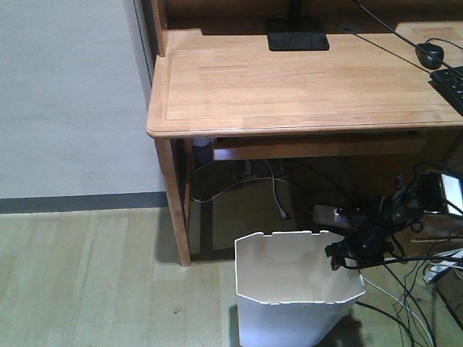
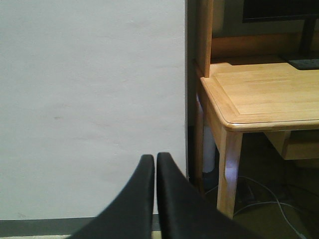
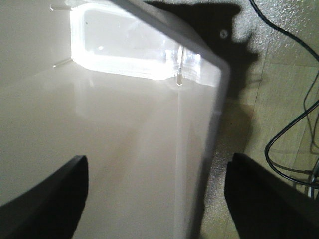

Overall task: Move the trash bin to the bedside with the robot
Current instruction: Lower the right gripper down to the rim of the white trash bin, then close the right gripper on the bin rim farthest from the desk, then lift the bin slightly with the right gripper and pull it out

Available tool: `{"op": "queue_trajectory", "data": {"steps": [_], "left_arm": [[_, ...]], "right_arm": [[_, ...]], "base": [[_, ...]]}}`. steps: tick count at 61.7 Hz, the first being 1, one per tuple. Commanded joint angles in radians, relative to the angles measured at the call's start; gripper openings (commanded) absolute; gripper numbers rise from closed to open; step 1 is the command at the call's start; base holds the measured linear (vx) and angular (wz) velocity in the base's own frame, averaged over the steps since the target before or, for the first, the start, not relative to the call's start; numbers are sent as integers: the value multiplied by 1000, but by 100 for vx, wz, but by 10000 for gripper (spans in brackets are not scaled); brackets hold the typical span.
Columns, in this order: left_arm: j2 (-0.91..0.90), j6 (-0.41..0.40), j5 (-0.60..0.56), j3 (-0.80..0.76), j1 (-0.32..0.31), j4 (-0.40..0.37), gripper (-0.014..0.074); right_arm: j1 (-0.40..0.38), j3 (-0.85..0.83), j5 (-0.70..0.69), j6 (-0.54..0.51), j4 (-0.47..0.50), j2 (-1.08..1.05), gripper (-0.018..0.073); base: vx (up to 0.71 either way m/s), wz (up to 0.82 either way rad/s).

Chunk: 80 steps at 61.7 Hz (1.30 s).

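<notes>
Upright white trash bin [image 1: 289, 289] on the floor [image 1: 87, 289] just beside the desk [image 1: 289, 79] leg, mouth up, long axis vertical.
Whole only from the front; from the right wrist, just cream inside and one side. Right gripper [image 3: 157, 164] spread wide astride that side, clamping nothing. Left gripper [image 2: 155, 162] pressed closed, empty, facing room wall [image 2: 89, 99].

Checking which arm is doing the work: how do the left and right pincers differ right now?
The left pincer is shut, with its fingers touching; the right pincer is open wide. The left pincer has nothing between its fingers and faces the white wall; the right pincer straddles the rim of the trash bin, one finger inside and one outside. Both have black fingers.
</notes>
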Motion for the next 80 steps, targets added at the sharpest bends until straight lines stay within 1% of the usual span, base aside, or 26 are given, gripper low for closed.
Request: {"op": "queue_trajectory", "data": {"steps": [1, 8, 11, 14, 20, 22, 23, 26, 27, 36, 42, 44, 49, 53, 54, 55, 57, 58, 61, 65, 68, 73, 77, 80], "left_arm": [[-15, 0, -66, 19, 0, -4, -6], [-15, 0, -66, 19, 0, -4, -6], [-15, 0, -66, 19, 0, -4, -6], [-15, 0, -66, 19, 0, -4, -6], [-15, 0, -66, 19, 0, -4, -6], [-15, 0, -66, 19, 0, -4, -6], [-15, 0, -66, 19, 0, -4, -6], [-15, 0, -66, 19, 0, -4, -6], [-15, 0, -66, 19, 0, -4, -6], [-15, 0, -66, 19, 0, -4, -6], [-15, 0, -66, 19, 0, -4, -6], [-15, 0, -66, 19, 0, -4, -6], [-15, 0, -66, 19, 0, -4, -6], [-15, 0, -66, 19, 0, -4, -6], [-15, 0, -66, 19, 0, -4, -6], [-15, 0, -66, 19, 0, -4, -6], [-15, 0, -66, 19, 0, -4, -6], [-15, 0, -66, 19, 0, -4, -6], [-15, 0, -66, 19, 0, -4, -6], [-15, 0, -66, 19, 0, -4, -6], [-15, 0, -66, 19, 0, -4, -6], [-15, 0, -66, 19, 0, -4, -6], [-15, 0, -66, 19, 0, -4, -6], [-15, 0, -66, 19, 0, -4, -6]], "right_arm": [[-6, -55, 36, -5, -12, -23, 544], [-6, -97, 66, 0, -12, 11, 504], [-6, -114, 80, 0, -11, 23, 463], [-6, -126, 93, 0, -9, 32, 403], [-6, -152, 115, 0, -4, 49, 225], [-6, -159, 121, 0, -1, 53, 155], [-6, -161, 123, 0, 1, 54, 100], [-6, -165, 125, -2, 7, 54, -7], [-6, -165, 125, -2, 10, 54, -19], [-7, -165, 123, -36, 70, 47, -12], [-17, -165, 139, -95, 163, 43, -11], [-26, -161, 148, -126, 204, 42, -11], [-49, -127, 155, -242, 330, 28, -9], [-76, -75, 150, -380, 451, 3, -8], [-82, -52, 148, -413, 499, -4, -7], [-85, -44, 148, -447, 515, -8, -6], [-100, -9, 145, -516, 580, -29, -6], [-107, 9, 145, -551, 627, -39, -6], [-124, 76, 145, -670, 715, -71, -6], [-148, 159, 156, -786, 817, -130, -5], [-163, 234, 167, -876, 866, -175, -5], [-187, 339, 168, -970, 929, -255, -5], [-207, 425, 171, -1023, 964, -329, -5], [-219, 468, 177, -1055, 973, -378, -5]], "base": [[0, 0], [0, 0], [0, 0], [0, 0], [0, 0], [0, 0], [0, 0], [0, 0], [0, 0], [0, 0], [0, 0], [0, 0], [0, 0], [0, 0], [0, 0], [0, 0], [0, 0], [0, 0], [0, 0], [0, 0], [0, 0], [0, 0], [0, 0], [0, 0]]}}
